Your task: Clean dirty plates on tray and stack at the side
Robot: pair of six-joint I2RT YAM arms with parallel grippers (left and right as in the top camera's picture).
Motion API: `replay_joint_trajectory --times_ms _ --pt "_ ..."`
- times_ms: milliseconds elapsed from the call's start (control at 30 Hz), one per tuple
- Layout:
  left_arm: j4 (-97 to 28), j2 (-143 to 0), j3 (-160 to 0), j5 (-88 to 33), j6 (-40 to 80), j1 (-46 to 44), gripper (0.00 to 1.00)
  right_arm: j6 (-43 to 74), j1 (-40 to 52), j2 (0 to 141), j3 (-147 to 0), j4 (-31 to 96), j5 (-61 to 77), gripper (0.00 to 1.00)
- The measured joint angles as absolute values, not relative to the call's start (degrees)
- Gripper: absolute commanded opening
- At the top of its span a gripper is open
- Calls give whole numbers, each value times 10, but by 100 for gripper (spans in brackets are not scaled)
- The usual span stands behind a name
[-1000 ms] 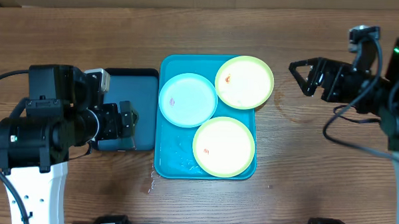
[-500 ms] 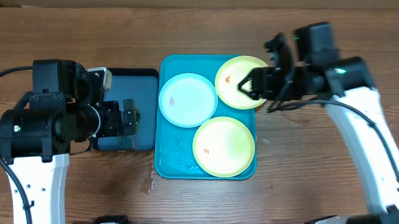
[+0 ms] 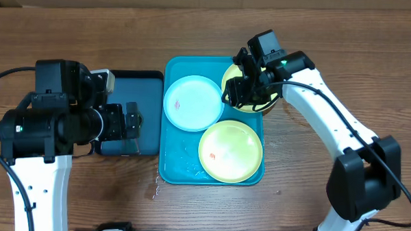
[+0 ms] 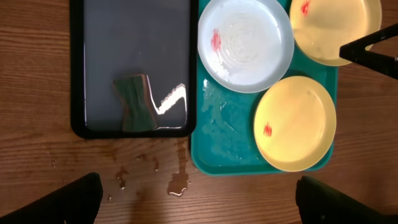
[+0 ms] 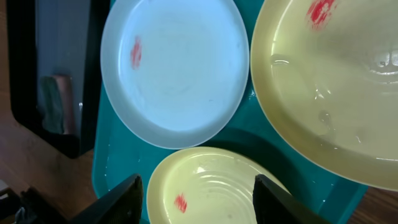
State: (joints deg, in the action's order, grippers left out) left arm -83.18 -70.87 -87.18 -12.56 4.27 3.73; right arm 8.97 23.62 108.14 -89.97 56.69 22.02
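Observation:
The turquoise tray (image 3: 171, 166) holds three plates, each with a small red smear. The light blue plate (image 3: 192, 103) is at the back left, one yellow-green plate (image 3: 230, 151) at the front, and the other yellow-green plate (image 3: 228, 80) at the back right, partly hidden by my right gripper (image 3: 244, 89). That gripper hovers open and empty above the tray. Its wrist view shows the blue plate (image 5: 174, 62), the back plate (image 5: 336, 93) and the front plate (image 5: 211, 186) between the fingers (image 5: 199, 199). My left gripper (image 3: 133, 121) is open and empty over the navy tray.
A dark navy tray (image 3: 141, 82) lies left of the turquoise one, with a wet, shiny bottom and a small green-brown sponge (image 4: 135, 102) in it. Water spots (image 4: 177, 183) lie on the wooden table in front of it.
My right arm has swung in from the far right to above the back right yellow-green plate. The left arm and the plates have not moved.

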Motion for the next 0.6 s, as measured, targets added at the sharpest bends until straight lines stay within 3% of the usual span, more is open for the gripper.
replay_joint_trajectory --times_ms 267,367,600 --pt "-839 -724 -872 -119 43 37 93 90 236 1103 -898 533 220 58" --pt "-840 -730 -872 -117 43 37 91 90 236 1108 -894 511 218 51" --pt "-841 -736 -872 -117 43 37 89 90 236 1111 -858 463 210 47"
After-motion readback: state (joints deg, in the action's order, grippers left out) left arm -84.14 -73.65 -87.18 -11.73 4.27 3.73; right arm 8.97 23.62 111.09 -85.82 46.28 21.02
